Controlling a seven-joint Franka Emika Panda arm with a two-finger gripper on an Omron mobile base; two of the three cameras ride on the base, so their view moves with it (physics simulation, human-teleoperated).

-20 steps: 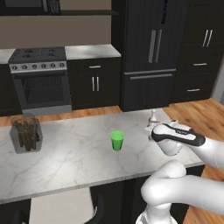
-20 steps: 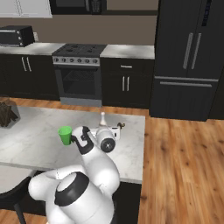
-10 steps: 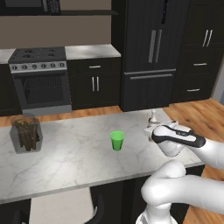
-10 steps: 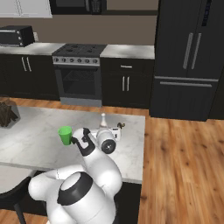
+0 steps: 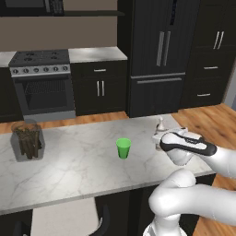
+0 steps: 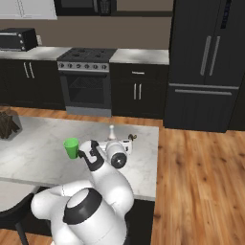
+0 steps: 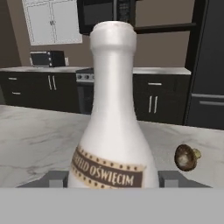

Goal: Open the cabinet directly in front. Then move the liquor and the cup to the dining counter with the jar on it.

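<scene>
The liquor [image 7: 113,131], a pale bottle with a brown label, stands upright on the marble dining counter [image 5: 78,170] near its right end. My gripper [image 5: 159,140] reaches it from the right, and its fingers [image 7: 57,178] lie against the bottle's lower sides. The bottle's neck [image 5: 161,123] rises above the hand, and the neck [image 6: 111,131] shows again in the right base view above the gripper [image 6: 113,142]. The green cup [image 5: 123,148] stands on the counter left of the bottle, apart from it. The jar [image 5: 27,140] with brown sticks sits at the counter's left end. The cabinet is in view along the far wall.
A small brown object [image 7: 186,157] lies on the marble just beyond the bottle. The counter's right edge [image 6: 155,158] is close by, with wooden floor past it. A stove [image 5: 44,83] and a dark fridge [image 5: 156,55] line the far wall.
</scene>
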